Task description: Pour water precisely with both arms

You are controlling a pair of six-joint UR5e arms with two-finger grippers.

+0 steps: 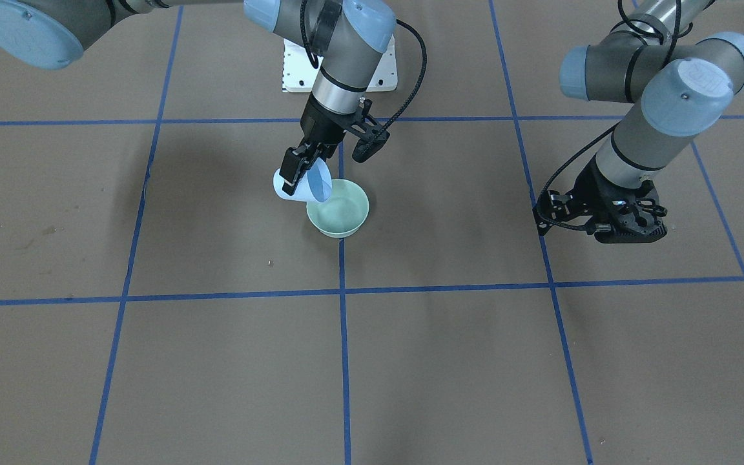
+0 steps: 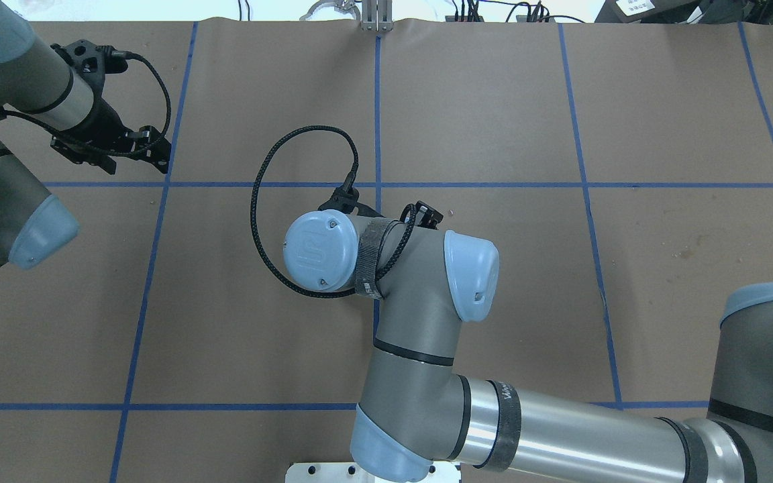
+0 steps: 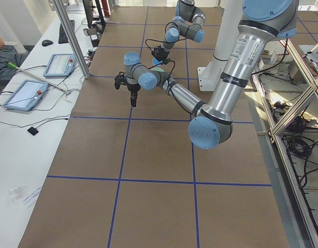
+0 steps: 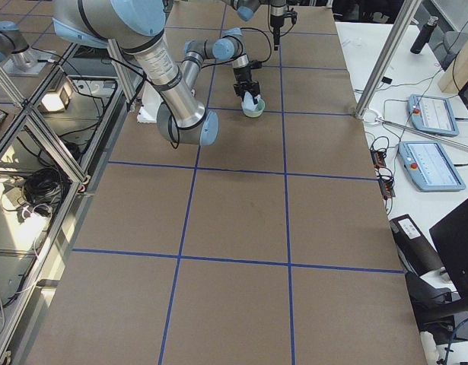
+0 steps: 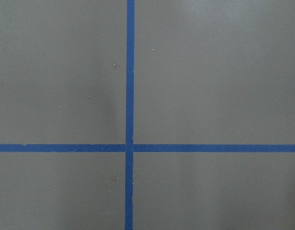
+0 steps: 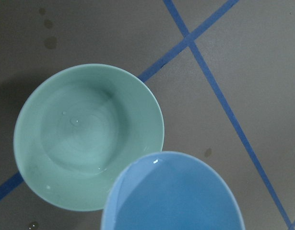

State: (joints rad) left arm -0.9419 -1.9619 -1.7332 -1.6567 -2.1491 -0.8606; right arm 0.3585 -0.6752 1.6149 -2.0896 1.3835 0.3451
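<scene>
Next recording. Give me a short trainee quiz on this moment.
1. True or false: the right gripper holds the cup tilted over the bowl.
2. What lies under the left gripper? A. bowl B. table C. cup
3. Fill in: the bowl is pale ____.

Key: 1 true; 2 B; 3 green.

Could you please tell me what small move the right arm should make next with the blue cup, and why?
Probably nudge the right pincer so the tilted blue cup moves further over the green bowl before tipping more. Its lip sits just at the bowl's rim, and dark spots beside the bowl look like spilled drops.
</scene>
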